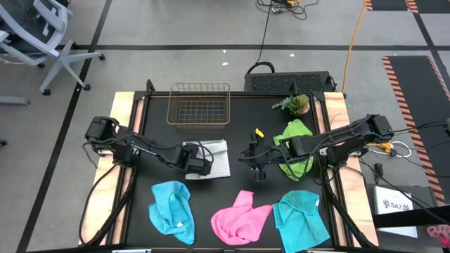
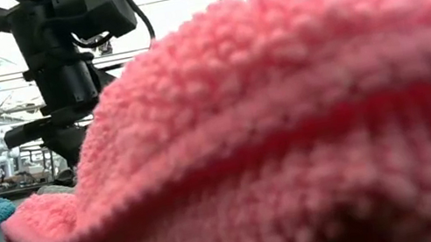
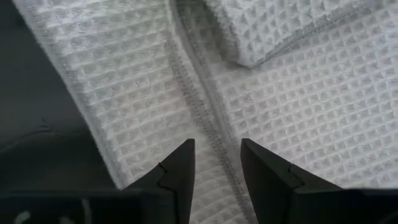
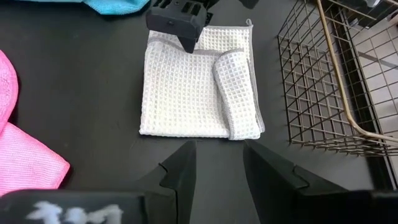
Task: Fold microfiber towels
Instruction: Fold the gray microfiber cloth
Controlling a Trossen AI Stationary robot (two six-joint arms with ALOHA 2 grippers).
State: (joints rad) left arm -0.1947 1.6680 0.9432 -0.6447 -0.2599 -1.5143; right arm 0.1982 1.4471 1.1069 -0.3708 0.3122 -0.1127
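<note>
The left pincer point(image 1: 204, 163) rests on the near-left edge of the white-grey waffle-weave towel point(image 1: 214, 158), its fingers point(image 3: 177, 180) parted with the stitched hem between them, gripping nothing. This towel lies partly folded, one flap turned over, on the black worktop point(image 1: 239, 133) just near the copper wire basket point(image 1: 199, 105). The right pincer point(image 1: 257, 163) hovers mid-worktop, fingers apart and empty, pointing toward the white-grey towel. The crumpled lime green towel point(image 1: 295, 144) lies under the right arm. Along the near edge lie a cyan-blue towel point(image 1: 171, 207), a pink towel point(image 1: 240, 218) and another cyan-blue towel point(image 1: 301, 216), all crumpled.
</note>
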